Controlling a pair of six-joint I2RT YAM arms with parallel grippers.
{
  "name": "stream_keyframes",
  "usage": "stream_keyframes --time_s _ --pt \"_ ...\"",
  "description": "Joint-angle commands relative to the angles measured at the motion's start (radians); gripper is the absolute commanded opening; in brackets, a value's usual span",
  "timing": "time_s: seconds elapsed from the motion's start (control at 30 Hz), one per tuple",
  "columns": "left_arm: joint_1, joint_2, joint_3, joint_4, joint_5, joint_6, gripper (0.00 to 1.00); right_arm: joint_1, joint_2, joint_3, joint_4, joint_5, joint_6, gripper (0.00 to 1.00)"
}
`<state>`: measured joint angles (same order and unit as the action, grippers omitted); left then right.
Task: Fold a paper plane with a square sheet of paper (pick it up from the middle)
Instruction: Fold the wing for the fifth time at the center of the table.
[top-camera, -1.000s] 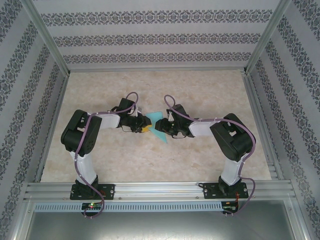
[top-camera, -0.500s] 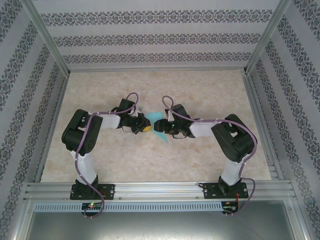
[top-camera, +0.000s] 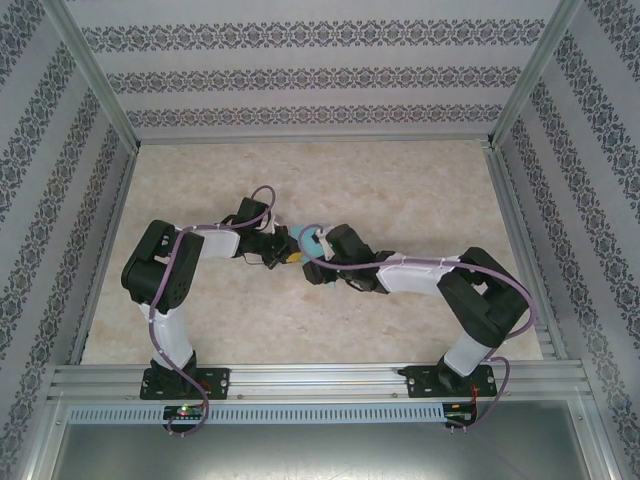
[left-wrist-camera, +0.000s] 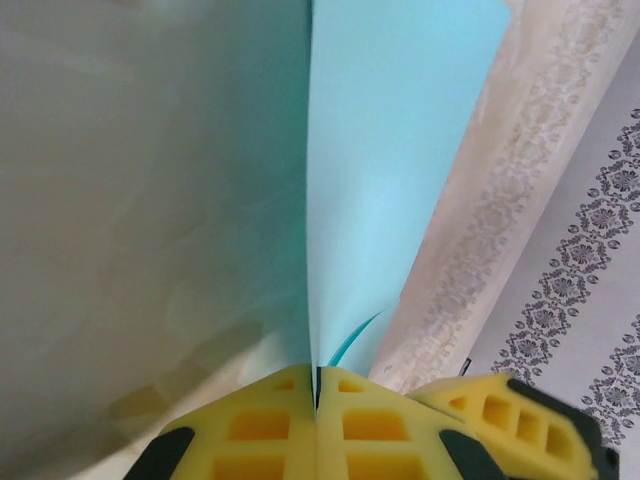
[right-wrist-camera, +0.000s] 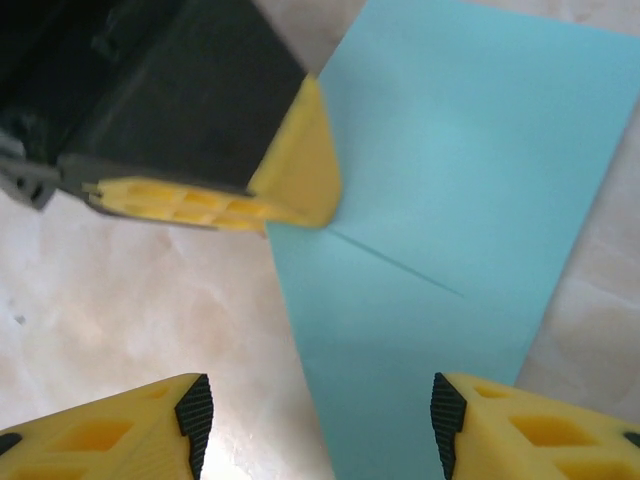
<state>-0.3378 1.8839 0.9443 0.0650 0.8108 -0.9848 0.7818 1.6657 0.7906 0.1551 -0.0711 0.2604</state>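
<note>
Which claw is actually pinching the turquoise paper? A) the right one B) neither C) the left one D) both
C: the left gripper is clamped shut on the sheet of paper, while the right gripper stands open with its fingers apart.

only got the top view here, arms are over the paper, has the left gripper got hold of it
Observer: Yes. In the left wrist view the left gripper is shut, with the edge of the turquoise paper pinched between its jaws.
Operator: and the other one
Observer: The right gripper is open. In its wrist view the jaws stand apart over the paper, not closed on it.
Operator: any fold in it yet
Observer: One thin straight crease runs across the paper from near the left gripper's tip.
</note>
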Motion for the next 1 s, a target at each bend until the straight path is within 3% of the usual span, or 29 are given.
stream_keyframes --time_s 0.0,0.53,0.97 --pt "-0.018 -0.042 0.001 -0.003 0.001 -0.029 0.07 0.038 -0.005 -0.008 -0.008 0.160 -0.178 0.60" --pt "-0.018 -0.065 0.016 -0.048 -0.006 -0.040 0.07 0.109 0.122 0.027 0.150 0.375 -0.294 0.52" --pt "-0.019 -0.081 0.041 -0.080 -0.004 -0.048 0.11 0.112 0.145 0.016 0.172 0.412 -0.329 0.29"
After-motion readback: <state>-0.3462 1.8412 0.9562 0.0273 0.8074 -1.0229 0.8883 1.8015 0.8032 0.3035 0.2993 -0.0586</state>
